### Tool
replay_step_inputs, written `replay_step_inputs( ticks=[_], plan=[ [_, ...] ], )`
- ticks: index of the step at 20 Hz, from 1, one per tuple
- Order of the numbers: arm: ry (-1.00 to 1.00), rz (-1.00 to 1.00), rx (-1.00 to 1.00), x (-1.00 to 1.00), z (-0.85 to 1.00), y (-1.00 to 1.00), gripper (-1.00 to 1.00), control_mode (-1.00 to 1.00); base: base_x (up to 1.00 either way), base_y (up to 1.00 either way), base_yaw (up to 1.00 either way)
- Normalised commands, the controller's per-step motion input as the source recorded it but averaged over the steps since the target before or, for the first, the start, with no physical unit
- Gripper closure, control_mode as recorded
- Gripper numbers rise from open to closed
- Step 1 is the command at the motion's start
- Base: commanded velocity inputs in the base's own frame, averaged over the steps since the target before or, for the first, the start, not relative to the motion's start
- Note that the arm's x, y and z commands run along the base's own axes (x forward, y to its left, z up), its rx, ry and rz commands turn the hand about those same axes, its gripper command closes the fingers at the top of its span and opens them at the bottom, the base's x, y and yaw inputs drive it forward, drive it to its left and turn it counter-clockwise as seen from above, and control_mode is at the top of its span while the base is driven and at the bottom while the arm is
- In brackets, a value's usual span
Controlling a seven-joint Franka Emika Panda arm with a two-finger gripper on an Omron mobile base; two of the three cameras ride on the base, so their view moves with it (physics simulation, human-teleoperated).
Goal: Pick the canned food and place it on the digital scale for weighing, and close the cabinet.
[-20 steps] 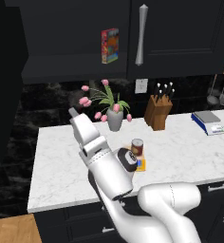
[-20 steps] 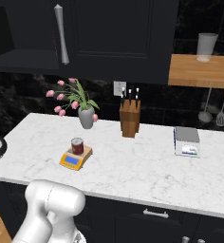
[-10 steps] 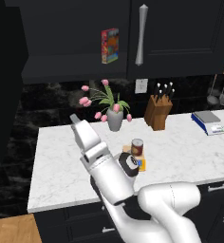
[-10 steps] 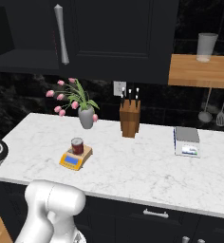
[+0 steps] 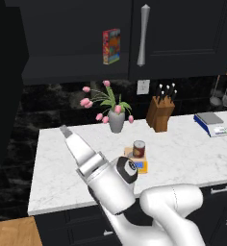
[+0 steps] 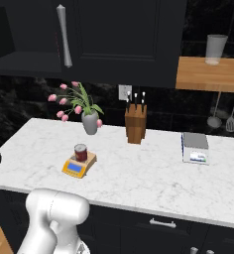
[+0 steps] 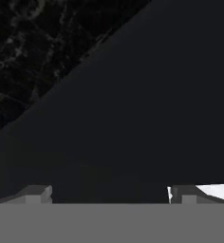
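Canned food [image 5: 139, 148] stands on the digital scale [image 5: 138, 165]; cabinet [image 5: 62, 36] open.

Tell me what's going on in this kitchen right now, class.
A white robot arm is partway through its job. The canned food already stands on the digital scale on the marble counter. The cabinet above is open on its left side, with a colourful box on its shelf. The gripper has its jaws apart and holds nothing, facing a dark surface. Closing the cabinet is what remains.
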Motion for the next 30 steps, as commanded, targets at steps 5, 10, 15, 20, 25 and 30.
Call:
replay_step_inputs(
  ticks=[5,10,15,20,25,30],
  plan=[
    [-0.15,-0.01,-0.06,-0.45,-0.01,0.99,-1.0,-1.0,0.0,0.0,0.0],
    [-0.12,-0.05,0.0,-0.37,-0.04,0.8,-1.0,-1.0,0.0,0.0,0.0],
    [-0.02,-0.05,0.0,-0.29,-0.22,0.52,-1.0,-1.0,0.0,0.0,0.0],
    [0.0,-0.04,0.0,-0.19,-0.43,0.45,-1.0,-1.0,0.0,0.0,0.0],
    [-0.01,-0.01,0.0,-0.52,-0.54,0.25,-1.0,-1.0,0.0,0.0,0.0],
    [-0.14,0.0,0.01,-1.0,-0.21,0.0,-1.0,-1.0,0.0,0.0,0.0]
  ],
)
